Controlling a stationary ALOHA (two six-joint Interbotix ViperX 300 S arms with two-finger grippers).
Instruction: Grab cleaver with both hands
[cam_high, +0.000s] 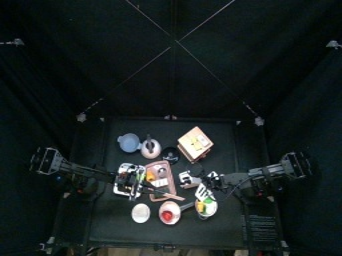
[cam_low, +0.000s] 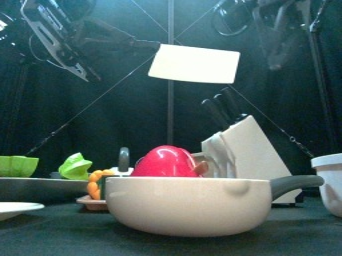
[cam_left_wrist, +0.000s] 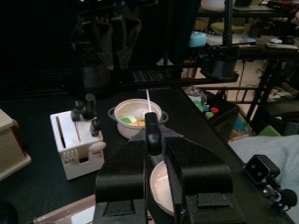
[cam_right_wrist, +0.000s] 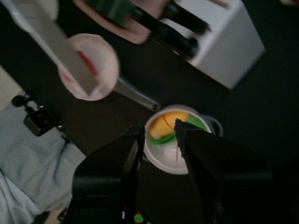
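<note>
The cleaver (cam_low: 194, 62) hangs in the air above the table, its pale blade broad-side in the front view. In the left wrist view it is a thin pale line (cam_left_wrist: 149, 109), edge-on, rising from between the jaws. My left gripper (cam_left_wrist: 149, 147) is shut on the cleaver. My right gripper (cam_right_wrist: 163, 149) is open and empty above a white bowl of orange and green food (cam_right_wrist: 176, 138). The blade (cam_right_wrist: 52, 39) lies off to one side of it, apart from the jaws. In the top view the two grippers, left (cam_high: 134, 176) and right (cam_high: 214, 181), face each other over the table's middle.
A white knife block (cam_low: 247, 150) with dark handles stands mid-table. A white pan (cam_low: 174, 205) with a red fruit (cam_low: 167, 162) in it stands at the front. Green pieces (cam_low: 76, 165), a plate (cam_low: 11, 210) and a white cup (cam_low: 330, 182) flank it. A box (cam_high: 197, 143) and a pot (cam_high: 151, 146) stand at the back.
</note>
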